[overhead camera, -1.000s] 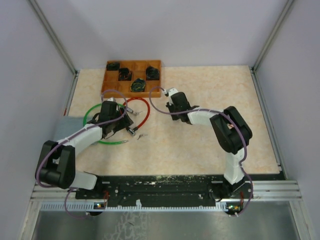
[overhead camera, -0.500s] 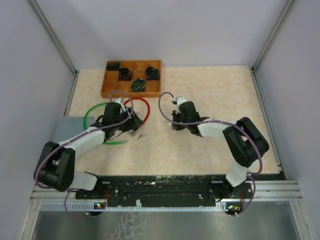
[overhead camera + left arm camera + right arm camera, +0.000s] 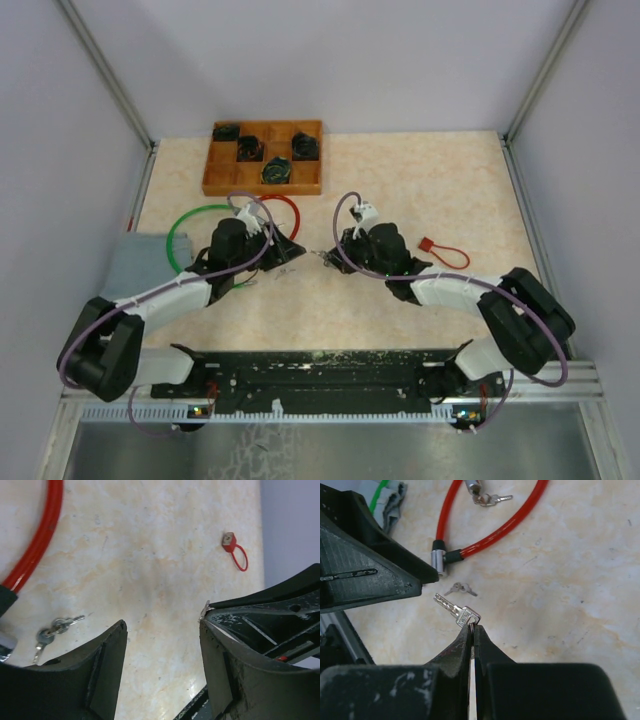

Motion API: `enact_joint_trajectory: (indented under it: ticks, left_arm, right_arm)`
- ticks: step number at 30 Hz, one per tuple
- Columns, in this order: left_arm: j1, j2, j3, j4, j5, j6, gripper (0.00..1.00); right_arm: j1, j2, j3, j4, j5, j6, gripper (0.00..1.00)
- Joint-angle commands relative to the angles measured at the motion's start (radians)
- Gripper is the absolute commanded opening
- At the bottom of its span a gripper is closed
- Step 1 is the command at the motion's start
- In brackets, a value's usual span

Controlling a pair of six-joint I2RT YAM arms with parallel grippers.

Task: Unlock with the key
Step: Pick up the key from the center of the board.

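Jaws of right gripper (image 3: 472, 626) clamped on head of silver key (image 3: 451, 609), notched blade pointed toward 10 o'clock; left gripper (image 3: 162, 625) jaws held apart.

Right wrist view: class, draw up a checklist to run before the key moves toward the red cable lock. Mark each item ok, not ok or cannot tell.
1. key pinched in the right claw: ok.
2. Key blade sticks out past the claw tips: ok.
3. lock barrel on the red cable steadied by the left claw: not ok; that claw is open and empty.
4. Keyhole facing the key: cannot tell.
5. loose keys out of the path: not ok; in this view they lie between key and barrel.
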Motion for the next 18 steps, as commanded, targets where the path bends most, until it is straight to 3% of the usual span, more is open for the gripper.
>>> enact_joint_trajectory:
  ticks: [1,6,15,18]
  left_arm:
    - [-0.029,-0.045,-0.033,0.177,0.037,-0.05,0.64]
    - [-0.052,-0.059,-0.068,0.266,0.017,-0.09,0.59]
    - [-0.091,-0.041,-0.052,0.298,-0.002,-0.107,0.4]
    - [-0.101,-0.046,-0.055,0.297,-0.008,-0.11,0.38]
  right_arm:
    - [0.033,-0.065,-0.039,0.18,-0.007,0.107,0.0]
    - [0.056,-0.084,-0.072,0.24,0.0,0.144,0.0]
    - [0.065,-0.109,-0.093,0.26,0.025,0.156,0.0]
    - [0.065,-0.113,-0.097,0.261,0.039,0.155,0.0]
